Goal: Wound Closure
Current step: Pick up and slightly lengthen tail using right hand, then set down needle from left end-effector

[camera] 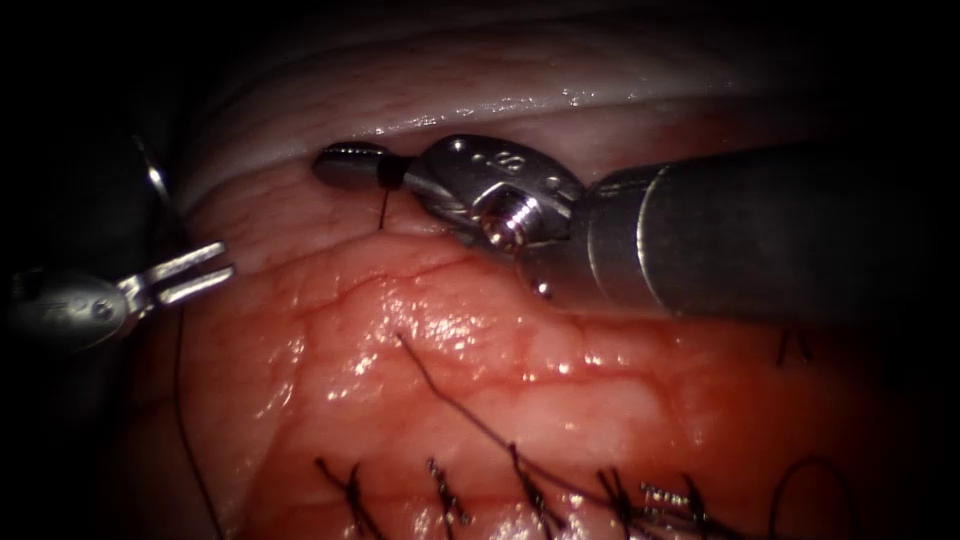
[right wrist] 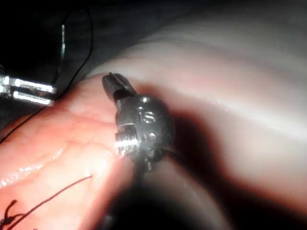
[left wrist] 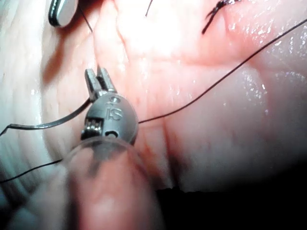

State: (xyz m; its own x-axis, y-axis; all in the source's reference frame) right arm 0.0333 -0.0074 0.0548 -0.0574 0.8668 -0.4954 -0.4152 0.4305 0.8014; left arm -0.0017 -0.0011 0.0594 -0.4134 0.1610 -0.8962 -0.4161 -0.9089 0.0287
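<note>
Right claw (camera: 352,166) pressed together at far side of tissue (camera: 420,370), thread (camera: 384,200) pinched near tip, short strand hanging to tissue. Left claw (camera: 195,272) slightly spread at left edge, needle held deep between its jaws, not seated in tissue. Stitches (camera: 520,490) along near edge.

Spotlit centre, dark edges

Glare glints on the wet tissue (camera: 420,330); the right tool's shaft (camera: 760,235) looms blurred, casting shadow.
</note>
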